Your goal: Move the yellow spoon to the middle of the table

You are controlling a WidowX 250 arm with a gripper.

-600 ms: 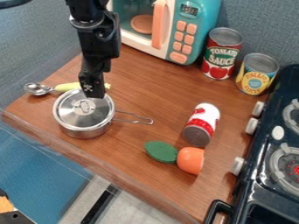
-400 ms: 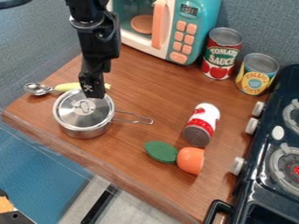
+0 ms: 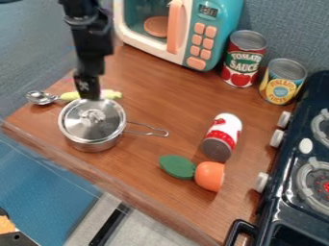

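View: camera view, slanting down on the brown wooden desk (image 3: 151, 81).
Tool (image 3: 90, 97): hanging down near the left edge, over the spoon's handle and the rear rim of the lid; cannot tell whether open or closed, or whether touching either.
Yellow spoon (image 3: 72, 95): lying near the left corner, metal bowl toward the left edge, handle passing behind the tool's tip.
Pot (image 3: 93, 145): just in front of the spoon, near the front edge, lid (image 3: 77, 126) on, wire handle toward the right edge.
Microwave (image 3: 223, 29): at the back edge, teal and white, with orange buttons.
Upright cans: red can (image 3: 243, 60) by the back edge; yellow can (image 3: 283, 82) just beside, near the back right corner.
Fallen can (image 3: 221, 138): red and white, on its side, toward the right edge.
Green piece (image 3: 177, 166): beside the orange piece (image 3: 208, 176), between the fallen can and the front edge.
Stove (image 3: 283, 202): along the right edge.
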